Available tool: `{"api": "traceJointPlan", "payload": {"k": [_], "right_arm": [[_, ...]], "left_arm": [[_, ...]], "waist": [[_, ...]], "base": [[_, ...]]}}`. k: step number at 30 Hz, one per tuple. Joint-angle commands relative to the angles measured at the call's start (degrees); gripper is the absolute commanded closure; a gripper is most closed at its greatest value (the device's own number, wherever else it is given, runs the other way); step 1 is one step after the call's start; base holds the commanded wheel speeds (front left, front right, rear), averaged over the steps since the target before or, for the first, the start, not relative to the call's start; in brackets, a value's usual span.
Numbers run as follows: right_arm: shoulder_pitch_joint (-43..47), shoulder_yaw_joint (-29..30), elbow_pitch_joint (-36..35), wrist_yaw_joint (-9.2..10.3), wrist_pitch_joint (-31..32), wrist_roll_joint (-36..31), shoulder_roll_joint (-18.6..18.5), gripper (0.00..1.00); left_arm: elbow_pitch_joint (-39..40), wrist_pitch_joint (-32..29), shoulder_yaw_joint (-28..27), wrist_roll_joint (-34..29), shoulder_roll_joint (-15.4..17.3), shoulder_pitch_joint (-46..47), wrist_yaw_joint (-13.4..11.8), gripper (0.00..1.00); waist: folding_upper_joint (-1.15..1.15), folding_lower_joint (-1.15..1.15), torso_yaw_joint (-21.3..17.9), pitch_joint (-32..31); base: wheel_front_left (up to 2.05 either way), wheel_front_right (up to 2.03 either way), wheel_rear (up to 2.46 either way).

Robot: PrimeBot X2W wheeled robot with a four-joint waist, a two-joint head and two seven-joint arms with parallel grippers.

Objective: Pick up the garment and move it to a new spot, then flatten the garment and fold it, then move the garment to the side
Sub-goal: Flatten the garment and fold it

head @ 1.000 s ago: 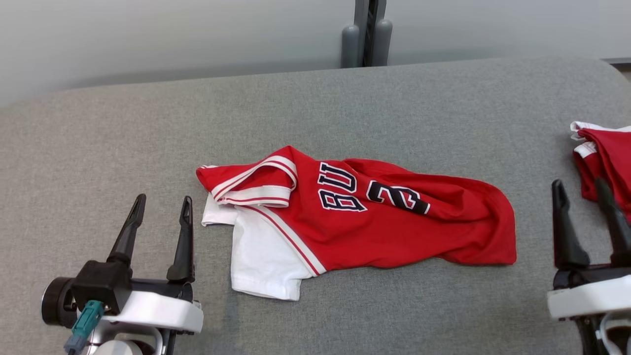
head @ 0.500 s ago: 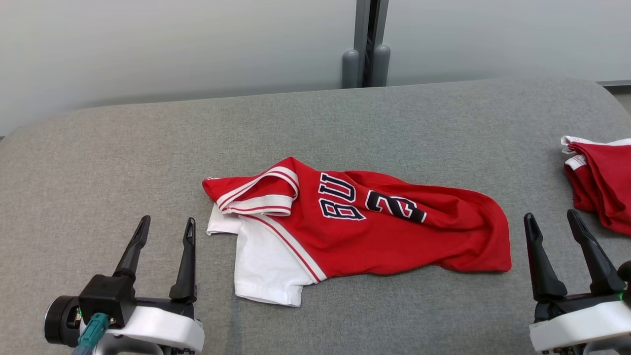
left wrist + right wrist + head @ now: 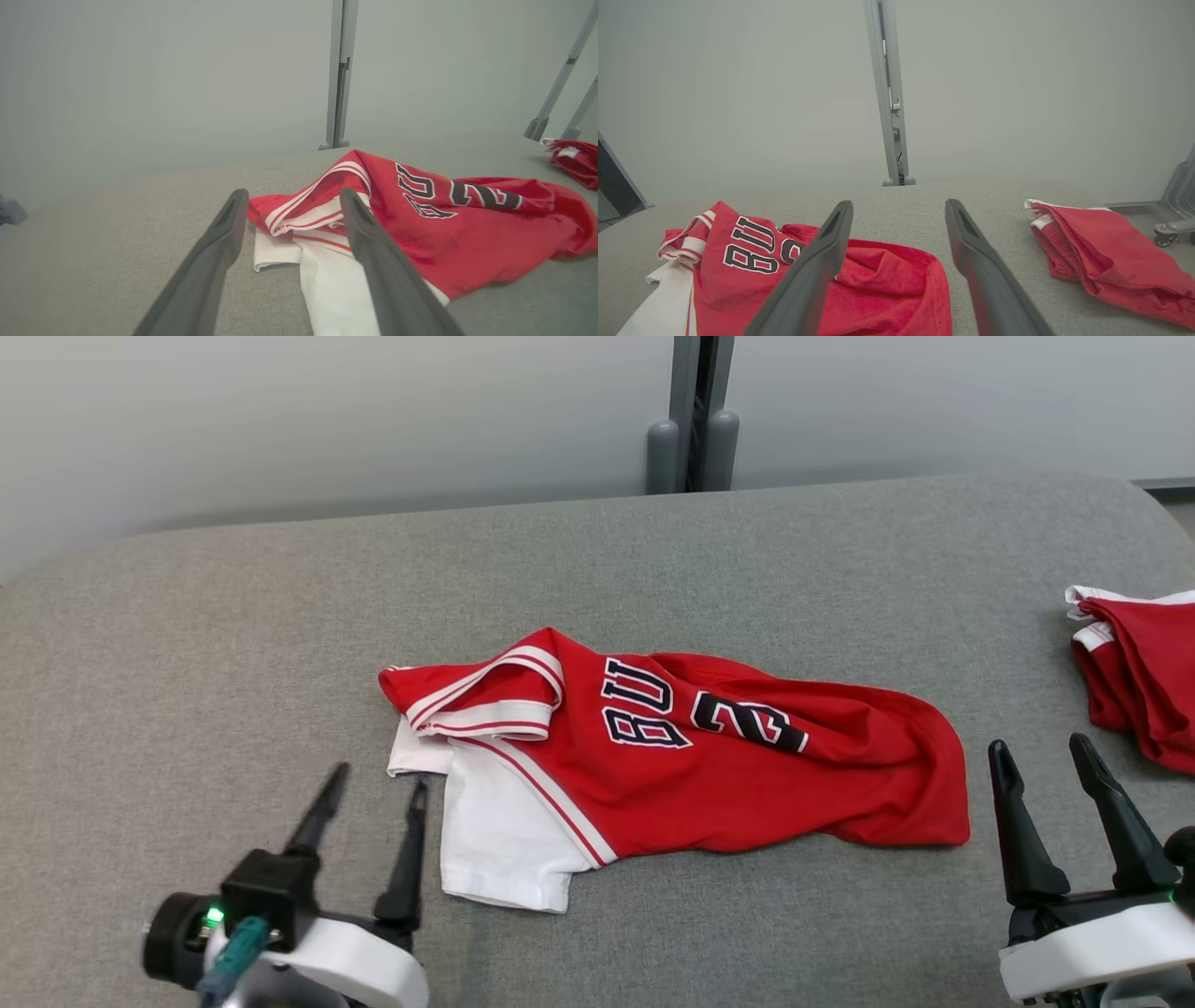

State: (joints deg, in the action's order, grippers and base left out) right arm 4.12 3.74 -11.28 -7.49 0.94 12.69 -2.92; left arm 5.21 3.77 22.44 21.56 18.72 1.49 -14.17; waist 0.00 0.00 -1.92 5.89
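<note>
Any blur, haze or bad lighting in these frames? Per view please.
Head view: left gripper blurred, edges smeared; right gripper and crumpled red-and-white jersey sharp. Left wrist view: hazy, low contrast, near fingers soft. Right wrist view: same haze, flat light, faint shadows on the grey fabric surface.
</note>
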Motion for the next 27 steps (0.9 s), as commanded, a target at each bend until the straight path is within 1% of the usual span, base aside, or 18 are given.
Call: {"api": "traceJointPlan", "payload": {"k": [1,5,8,12,17,18,19,20,27], "right_arm": [[-0.5,0.0,0.3,0.0,-0.1,0.3,-0.1,0.0],[-0.9,-0.3,1.0,0.0,-0.2,0.5,-0.1,0.0],[-1.0,-0.5,1.7,0.0,-0.2,0.8,-0.1,0.0],[-0.9,-0.7,2.9,0.0,-0.1,0.9,-0.1,0.0],[-1.2,-0.9,4.0,0.0,-0.4,1.3,-0.1,0.0],[-1.2,-1.0,4.4,0.0,-0.3,1.4,-0.1,0.0],[-1.1,-1.0,4.8,0.0,0.0,1.4,-0.1,0.0],[-0.8,-0.9,5.2,0.0,0.5,1.3,-0.1,0.0],[0.7,-0.7,8.6,0.0,5.7,-0.4,-0.1,0.0]], "left_arm": [[-1.1,-0.8,0.9,0.7,-0.3,0.6,0.9,0.0],[-5.4,-4.4,3.3,2.8,-1.6,0.9,2.9,0.0],[-8.8,-6.3,3.8,4.4,-2.3,1.1,3.6,0.0],[-12.7,-7.6,3.4,6.5,-2.8,1.3,4.2,0.0],[-15.1,-7.5,2.7,8.2,-3.0,1.6,5.0,0.0],[-15.5,-7.3,2.6,8.5,-3.1,1.8,5.2,0.08],[-15.9,-7.1,2.5,8.6,-3.1,1.9,5.5,0.57],[-16.2,-7.0,2.5,8.8,-3.1,2.0,5.6,1.0],[-17.0,-6.6,2.6,8.7,-2.5,3.3,6.4,1.0]], "waist": [[0.0,0.0,-0.4,0.6],[0.0,0.0,-1.3,2.0],[0.0,0.0,-2.1,3.0],[0.0,0.0,-2.9,4.3],[0.0,0.0,-3.6,5.3],[0.0,0.0,-3.8,5.4],[0.0,0.0,-3.9,5.5],[0.0,0.0,-4.0,5.6],[0.0,0.0,-3.9,6.7]], "base": [[0.0,0.0,0.0],[0.0,0.0,0.0],[0.0,0.0,0.0],[0.0,0.0,0.0],[0.0,0.0,0.0],[0.0,0.0,0.0],[0.0,0.0,0.0],[0.0,0.0,0.0],[0.0,0.0,0.0]]}}
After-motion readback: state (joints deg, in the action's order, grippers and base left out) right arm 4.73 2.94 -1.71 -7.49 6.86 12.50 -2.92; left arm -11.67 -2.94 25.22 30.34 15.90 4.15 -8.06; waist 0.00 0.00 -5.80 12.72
